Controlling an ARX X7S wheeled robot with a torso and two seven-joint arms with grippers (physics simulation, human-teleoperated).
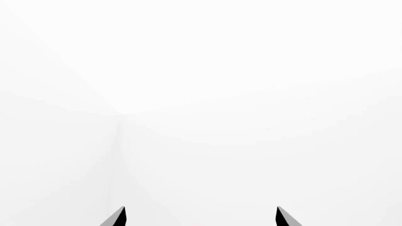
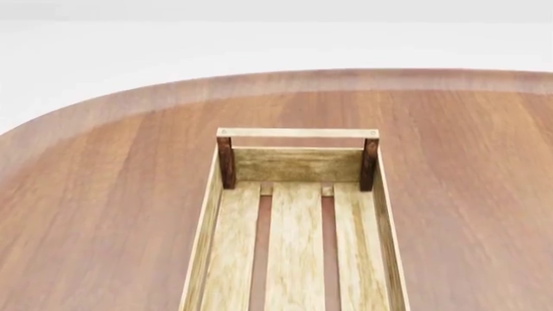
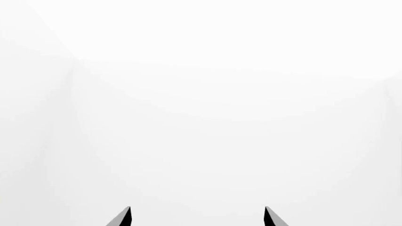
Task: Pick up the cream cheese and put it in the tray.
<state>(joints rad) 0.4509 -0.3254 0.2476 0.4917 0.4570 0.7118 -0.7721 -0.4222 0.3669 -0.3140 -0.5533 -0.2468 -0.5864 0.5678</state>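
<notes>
The tray [image 2: 298, 165], a long light-wood slatted crate with dark corner posts and a handle bar at its far end, lies on the wooden table [image 2: 103, 214] in the middle of the head view, running off the near edge. Nothing lies on its visible slats. The cream cheese is out of view in every frame. Neither arm shows in the head view. My left gripper [image 1: 201, 215] is open and empty, with its fingertips wide apart against plain white. My right gripper [image 3: 197, 215] is likewise open and empty, facing plain white.
The table's rounded far edge [image 2: 259, 78] curves across the back of the head view, with white floor or wall beyond. Bare wood shows on both sides of the tray.
</notes>
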